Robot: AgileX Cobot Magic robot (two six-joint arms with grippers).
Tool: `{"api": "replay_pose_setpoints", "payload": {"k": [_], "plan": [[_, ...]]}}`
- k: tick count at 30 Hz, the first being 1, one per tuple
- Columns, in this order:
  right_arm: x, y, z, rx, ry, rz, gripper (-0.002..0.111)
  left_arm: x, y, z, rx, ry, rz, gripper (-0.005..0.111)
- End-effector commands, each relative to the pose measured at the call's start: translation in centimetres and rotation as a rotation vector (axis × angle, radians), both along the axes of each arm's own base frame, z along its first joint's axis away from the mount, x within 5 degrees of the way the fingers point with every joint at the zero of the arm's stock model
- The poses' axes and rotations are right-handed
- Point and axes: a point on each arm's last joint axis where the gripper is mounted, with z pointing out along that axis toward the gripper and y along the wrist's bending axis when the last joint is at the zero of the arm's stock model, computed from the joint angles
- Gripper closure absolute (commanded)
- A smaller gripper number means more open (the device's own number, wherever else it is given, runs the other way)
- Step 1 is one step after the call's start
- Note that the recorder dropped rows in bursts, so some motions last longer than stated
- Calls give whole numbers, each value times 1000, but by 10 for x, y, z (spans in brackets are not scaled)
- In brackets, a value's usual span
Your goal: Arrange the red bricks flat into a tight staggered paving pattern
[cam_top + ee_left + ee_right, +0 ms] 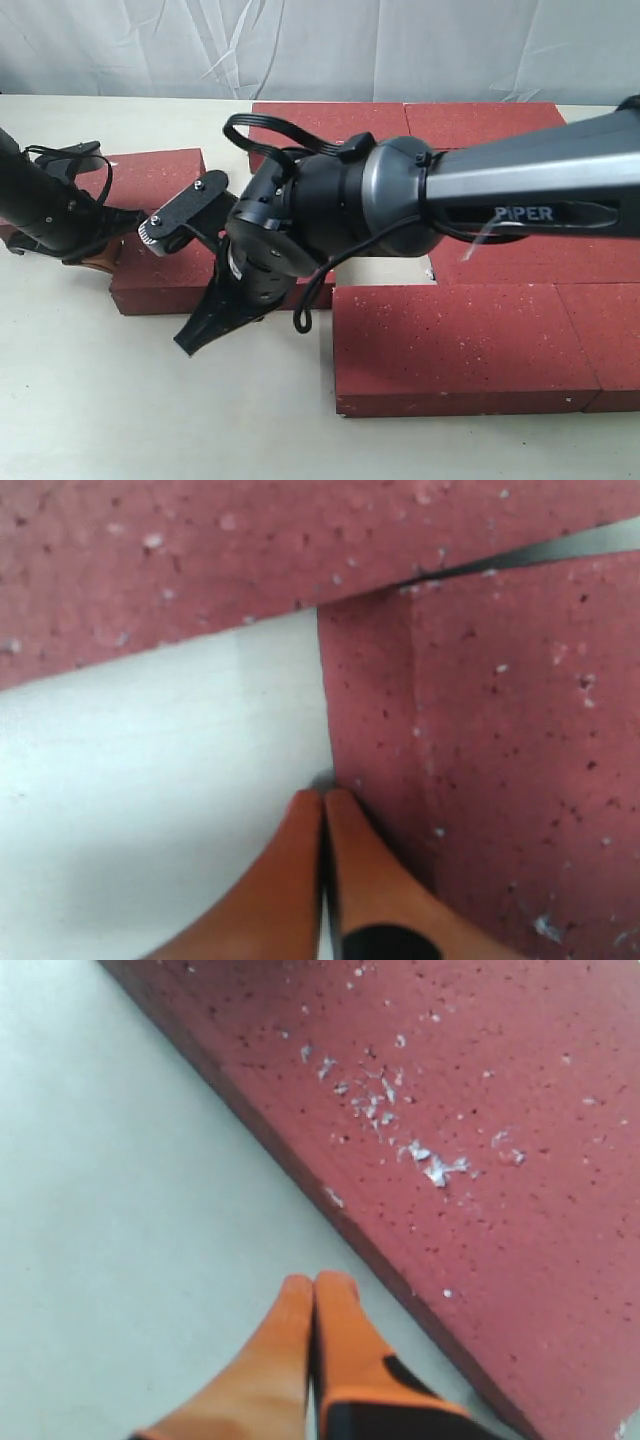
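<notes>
Several dark-red, white-flecked flat rectangular paving bricks [460, 345] lie butted in rows, right of frame; two loose bricks [165, 285] sit centre-left, gap betw. unfilled. Approx. over half done. L gripper [322, 798] & R gripper [313, 1282]: both pinched closed, empty, tips by brick edges.
</notes>
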Motion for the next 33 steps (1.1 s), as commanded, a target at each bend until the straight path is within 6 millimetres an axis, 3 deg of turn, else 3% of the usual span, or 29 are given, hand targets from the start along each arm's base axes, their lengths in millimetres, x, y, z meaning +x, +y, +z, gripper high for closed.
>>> {"api": "replay_pose_setpoints", "payload": {"k": [1, 6, 11, 17, 27, 33], "plan": [[1, -1, 14, 41, -14, -13, 109, 1, -3, 2, -37, -3, 26, 107], [21, -17, 14, 80, 19, -212, 109, 0, -1, 2, -18, -3, 7, 107], [57, -55, 21, 151, 87, -455, 109, 0, -1, 2, -11, -3, 0, 107], [80, -83, 21, 187, 147, -539, 109, 0, -1, 2, -11, -3, 0, 107], [85, -94, 17, 101, 108, -512, 109, -2, 2, 0, 35, -3, -49, 107], [88, -93, -7, 48, 141, -513, 109, -2, 3, 0, 50, -3, -64, 107]]}}
